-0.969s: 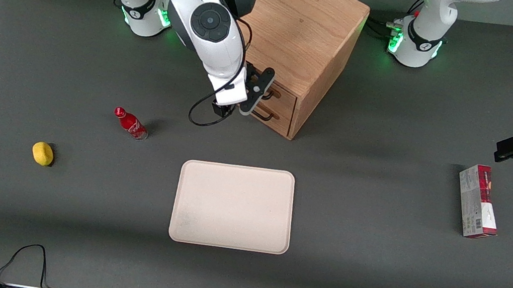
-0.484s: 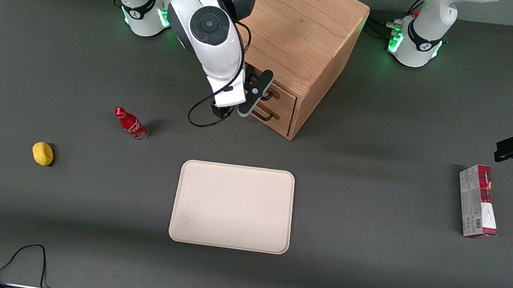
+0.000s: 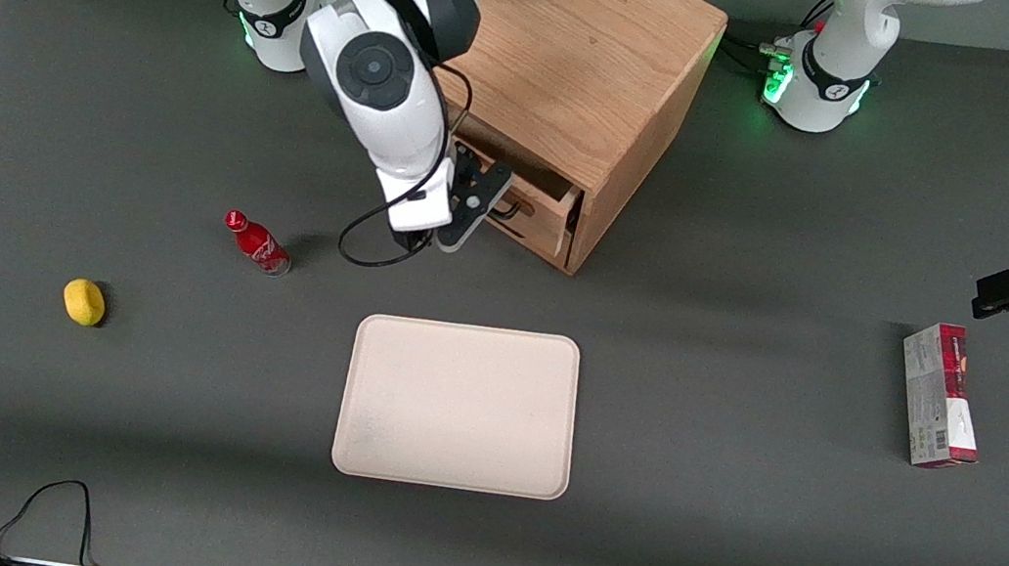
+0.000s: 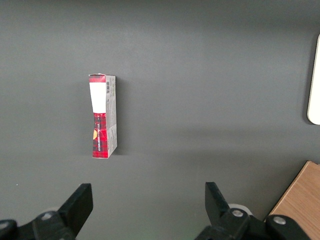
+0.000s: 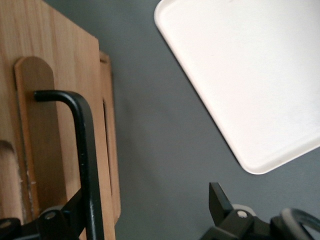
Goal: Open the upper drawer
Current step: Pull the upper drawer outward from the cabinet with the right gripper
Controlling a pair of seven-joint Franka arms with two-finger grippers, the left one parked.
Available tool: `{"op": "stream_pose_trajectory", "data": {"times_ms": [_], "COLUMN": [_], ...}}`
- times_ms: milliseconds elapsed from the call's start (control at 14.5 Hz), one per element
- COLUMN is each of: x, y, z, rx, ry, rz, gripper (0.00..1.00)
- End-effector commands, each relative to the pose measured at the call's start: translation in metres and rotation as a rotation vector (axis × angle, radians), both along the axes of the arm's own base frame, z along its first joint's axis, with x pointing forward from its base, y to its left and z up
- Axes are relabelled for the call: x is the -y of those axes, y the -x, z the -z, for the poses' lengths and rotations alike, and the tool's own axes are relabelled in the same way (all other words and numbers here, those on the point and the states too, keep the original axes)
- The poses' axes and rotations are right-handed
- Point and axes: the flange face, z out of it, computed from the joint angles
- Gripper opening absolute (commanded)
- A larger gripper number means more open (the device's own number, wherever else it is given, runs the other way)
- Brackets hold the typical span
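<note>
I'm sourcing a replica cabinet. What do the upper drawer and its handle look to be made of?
The upper drawer, partly pulled out with the gripper at its front, looks like light oak: visible grain, matte finish. Its handle looks like thin bent metal rod, painted satin black, though it might be plastic.

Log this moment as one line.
upper drawer: partly out of cabinet | hand: open, in front of drawer, straddling black handle

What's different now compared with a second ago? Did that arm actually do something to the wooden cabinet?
Yes. The gripper, at the handle of the upper drawer, has drawn back toward the front camera, and the drawer has slid partly out of the cabinet. The bottom drawer stays shut. The tray, red bottle, yellow object and carton have not moved.
</note>
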Motion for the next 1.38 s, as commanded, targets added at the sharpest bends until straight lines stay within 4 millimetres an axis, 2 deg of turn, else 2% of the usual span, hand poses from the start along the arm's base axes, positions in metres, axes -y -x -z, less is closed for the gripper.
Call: {"op": "stream_pose_trajectory", "data": {"times_ms": [0,69,277,553,1314], "x": [0.003,0.002,0.020,0.041,0.097], "y": [-0.024,-0.027,-0.050,-0.075,-0.122], "z": [-0.001,0.000,0.007,0.004,0.005], "rx": [0.029,0.035,0.028,0.003,0.002], "ry": [0.018,0.025,0.035,0.053,0.052], "rz": [-0.002,-0.005,0.023,0.055,0.113], "gripper": [1.00,1.00,1.00,1.00,1.00]}}
